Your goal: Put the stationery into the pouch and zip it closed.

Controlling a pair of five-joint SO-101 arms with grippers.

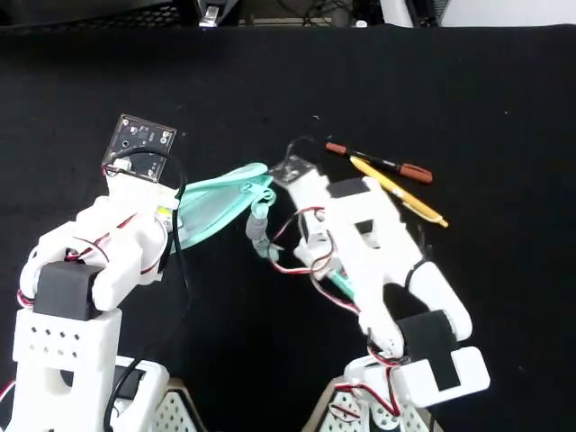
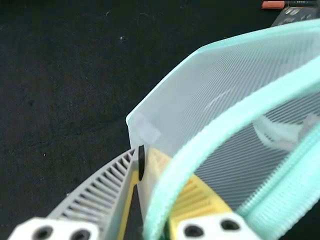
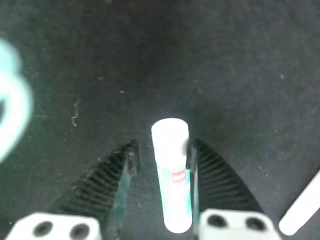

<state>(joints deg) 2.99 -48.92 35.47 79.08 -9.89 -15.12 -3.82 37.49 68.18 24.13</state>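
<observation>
The mint mesh pouch (image 1: 216, 207) is held up off the black table, and my left gripper (image 1: 175, 216) is shut on its end. In the left wrist view the fingers (image 2: 145, 157) pinch the pouch's (image 2: 225, 100) edge, with the zipper mouth gaping. My right gripper (image 1: 261, 229) is down near the table beside the pouch. In its wrist view the gripper (image 3: 162, 145) is open around a white glue stick (image 3: 170, 165). The stick touches one finger and a gap shows at the other. A blur of the pouch (image 3: 10, 110) shows to one side.
A brown marker (image 1: 382, 164) and a yellow pen (image 1: 400, 193) lie on the table beyond the right arm. The marker's tip (image 2: 280, 4) shows past the pouch. A pale rod (image 3: 300, 210) crosses the right wrist view's corner.
</observation>
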